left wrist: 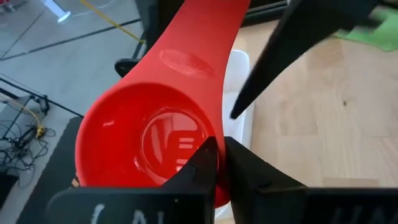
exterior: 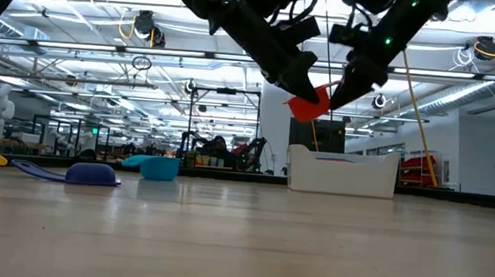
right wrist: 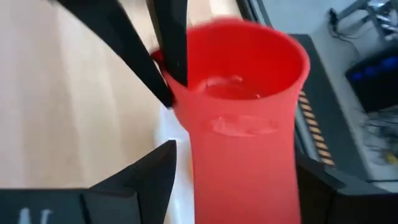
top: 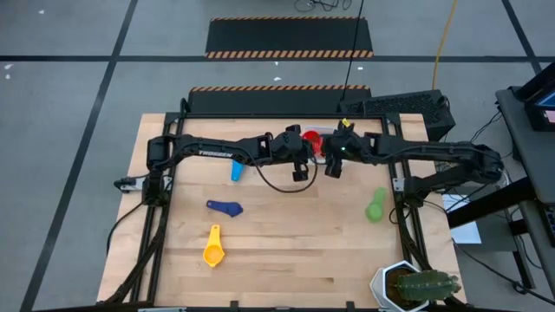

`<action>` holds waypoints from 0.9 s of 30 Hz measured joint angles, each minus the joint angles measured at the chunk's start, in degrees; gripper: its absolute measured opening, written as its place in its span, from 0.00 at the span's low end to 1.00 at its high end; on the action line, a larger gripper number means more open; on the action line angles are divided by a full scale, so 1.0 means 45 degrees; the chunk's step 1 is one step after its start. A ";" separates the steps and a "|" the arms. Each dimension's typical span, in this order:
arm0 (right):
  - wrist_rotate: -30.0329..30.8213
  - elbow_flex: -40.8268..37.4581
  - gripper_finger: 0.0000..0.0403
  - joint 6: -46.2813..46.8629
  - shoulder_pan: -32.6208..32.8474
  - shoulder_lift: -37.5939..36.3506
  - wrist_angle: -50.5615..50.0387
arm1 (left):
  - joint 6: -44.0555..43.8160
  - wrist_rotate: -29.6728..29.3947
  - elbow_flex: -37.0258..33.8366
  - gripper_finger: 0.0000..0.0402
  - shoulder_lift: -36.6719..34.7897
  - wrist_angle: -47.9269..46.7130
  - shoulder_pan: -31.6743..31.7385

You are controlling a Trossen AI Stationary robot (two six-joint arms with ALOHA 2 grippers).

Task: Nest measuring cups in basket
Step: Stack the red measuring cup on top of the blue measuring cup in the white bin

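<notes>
Red cup [exterior: 311,101] above basket [exterior: 342,172], blue cups [top: 224,208] apparently clear

red cup [exterior: 311,101] and claws above basket [exterior: 343,173]

Five measuring cups show above the table: one red cup [top: 312,139] aloft between the arms, one light blue cup [top: 236,171], one navy cup [top: 225,208], one yellow cup [top: 213,247] and one green cup [top: 375,206]. One white basket [exterior: 342,172]. One potted cactus [top: 414,285]. Two arms.
</notes>
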 joint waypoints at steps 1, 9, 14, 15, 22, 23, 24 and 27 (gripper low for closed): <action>0.0074 0.0000 0.58 -0.0331 -0.0005 0.0190 0.0136 | -0.0005 0.0000 0.0000 0.06 0.0000 -0.0076 0.0000; 0.0283 -0.0015 0.51 -0.1008 0.0005 0.0713 0.0723 | -0.0088 0.0019 0.0000 0.04 0.0000 -0.0528 0.0066; 0.0243 0.0005 0.54 -0.0950 0.0015 0.0575 0.1006 | -0.0107 0.0049 0.0000 0.07 0.0096 -0.0537 0.0208; 0.0234 0.0005 0.55 -0.0940 0.0015 0.0561 0.0970 | -0.0107 0.0065 0.0000 0.07 0.0116 -0.0573 0.0236; -0.0092 0.0000 0.57 -0.1207 -0.0062 0.0531 0.1151 | -0.0228 0.0117 0.0000 0.03 0.0121 -0.0588 0.0296; -0.0091 0.0000 0.56 -0.1199 -0.0087 0.0532 0.1184 | -0.0225 0.0117 0.0000 0.04 0.0121 -0.0588 0.0296; -0.0093 0.0000 0.54 -0.1183 -0.0146 0.0527 0.1194 | -0.0204 0.0117 0.0000 0.05 0.0121 -0.0580 0.0296; -0.0114 0.0000 0.47 -0.1078 -0.0263 0.0532 0.1165 | -0.0191 0.0110 0.0000 0.08 0.0121 -0.0583 0.0296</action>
